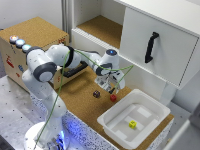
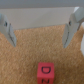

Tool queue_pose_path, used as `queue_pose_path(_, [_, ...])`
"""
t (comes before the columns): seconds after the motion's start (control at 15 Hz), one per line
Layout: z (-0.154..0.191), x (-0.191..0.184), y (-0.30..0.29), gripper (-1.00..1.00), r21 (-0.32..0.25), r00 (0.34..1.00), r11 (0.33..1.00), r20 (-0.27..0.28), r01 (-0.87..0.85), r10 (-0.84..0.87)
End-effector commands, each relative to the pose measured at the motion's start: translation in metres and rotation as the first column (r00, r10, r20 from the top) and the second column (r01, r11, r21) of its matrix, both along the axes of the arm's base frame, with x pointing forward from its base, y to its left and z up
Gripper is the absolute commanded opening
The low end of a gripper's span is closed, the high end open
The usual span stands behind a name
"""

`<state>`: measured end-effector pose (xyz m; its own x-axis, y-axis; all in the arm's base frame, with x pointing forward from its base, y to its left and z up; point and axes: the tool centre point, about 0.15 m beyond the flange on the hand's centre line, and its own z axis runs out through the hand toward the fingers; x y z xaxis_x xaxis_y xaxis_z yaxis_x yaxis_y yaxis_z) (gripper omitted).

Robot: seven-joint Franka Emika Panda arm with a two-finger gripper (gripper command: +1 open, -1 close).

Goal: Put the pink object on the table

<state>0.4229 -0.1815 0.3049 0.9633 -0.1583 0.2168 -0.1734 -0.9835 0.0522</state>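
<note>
Cork table [image 1: 82, 97] carries our pink block [image 2: 44, 72], with the tub [image 1: 150, 102] at four o'clock. Our gripper [image 2: 41, 41] hangs wide and empty; we judge the block light, rigid, best pinched across flat sides

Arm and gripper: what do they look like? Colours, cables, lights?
The arm has glossy white rounded shells with dark grey joint sections. A thin green cable runs from the base up to the wrist. A blue light glows on top of the wrist. The gripper is pale; in the wrist view its fingers look slim, light grey and metallic.
</note>
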Motion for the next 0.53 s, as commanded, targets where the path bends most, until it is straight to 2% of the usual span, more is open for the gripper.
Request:
queue_pose_path(0.0, [0.057, -0.030, -0.034, 1.00, -0.047, 0.996, 0.996, 0.053, 0.070, -0.068])
queue_pose_path(0.13, [0.072, -0.044, -0.044, 1.00, -0.063, 0.994, 0.993, 0.055, 0.100, -0.096])
queue_pose_path(0.33, [0.092, -0.066, -0.055, 1.00, -0.076, 0.993, 0.990, 0.028, 0.120, -0.118])
queue_pose_path(0.47, [0.094, -0.080, -0.064, 1.00, -0.077, 0.991, 0.988, -0.029, 0.130, -0.133])
